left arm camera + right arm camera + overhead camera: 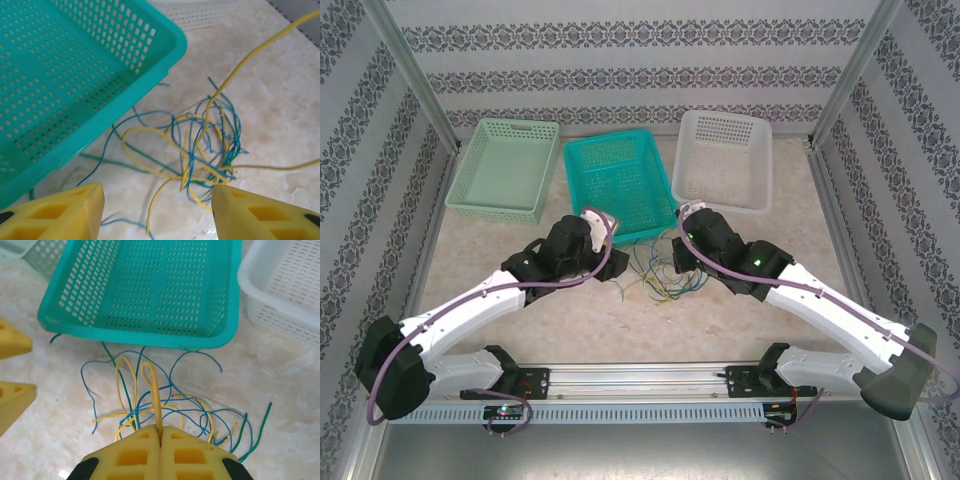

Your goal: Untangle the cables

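Arms: white links (470, 318), black joints (565, 245). Thick purple cable (480, 293) along each. Gripper fingers (55, 212) yellow, wedge-shaped, with square hollows. Green light (757, 264) on right arm (820, 300).

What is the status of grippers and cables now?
Right gripper shut on one thin yellow wire. Left gripper open, empty. Thin yellow, blue and green cables tangled beside teal plastic basket.

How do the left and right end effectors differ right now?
The left end effector is open; the right end effector is shut. The left one grips nothing; the right one pinches a yellow cable. Both have yellow fingers and face the tangle by the teal basket.
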Available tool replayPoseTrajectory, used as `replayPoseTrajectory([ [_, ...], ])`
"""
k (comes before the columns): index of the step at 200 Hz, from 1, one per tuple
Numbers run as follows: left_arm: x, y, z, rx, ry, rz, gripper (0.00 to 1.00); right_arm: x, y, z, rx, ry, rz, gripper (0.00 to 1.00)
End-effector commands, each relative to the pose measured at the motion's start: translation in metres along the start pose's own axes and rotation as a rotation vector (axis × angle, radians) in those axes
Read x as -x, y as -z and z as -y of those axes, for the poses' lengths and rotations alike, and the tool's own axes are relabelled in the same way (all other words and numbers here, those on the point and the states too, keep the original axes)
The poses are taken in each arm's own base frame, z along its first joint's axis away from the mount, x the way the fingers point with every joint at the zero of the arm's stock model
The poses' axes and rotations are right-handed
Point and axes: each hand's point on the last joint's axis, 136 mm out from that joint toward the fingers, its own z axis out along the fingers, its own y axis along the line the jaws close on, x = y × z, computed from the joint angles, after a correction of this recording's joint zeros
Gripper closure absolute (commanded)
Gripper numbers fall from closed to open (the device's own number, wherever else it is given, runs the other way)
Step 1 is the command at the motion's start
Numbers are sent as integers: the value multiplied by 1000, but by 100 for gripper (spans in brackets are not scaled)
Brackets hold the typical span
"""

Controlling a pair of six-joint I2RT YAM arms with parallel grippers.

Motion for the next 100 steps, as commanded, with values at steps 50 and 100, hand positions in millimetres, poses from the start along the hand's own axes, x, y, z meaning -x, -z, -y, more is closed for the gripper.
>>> replayPoseTrajectory([
  [50, 47, -22, 42, -196, -53, 93, 42, 25, 14, -36, 115, 117, 11, 100],
  [100, 59, -36, 56, -257, -71, 92, 52, 23, 18, -48, 181, 132, 0, 100],
])
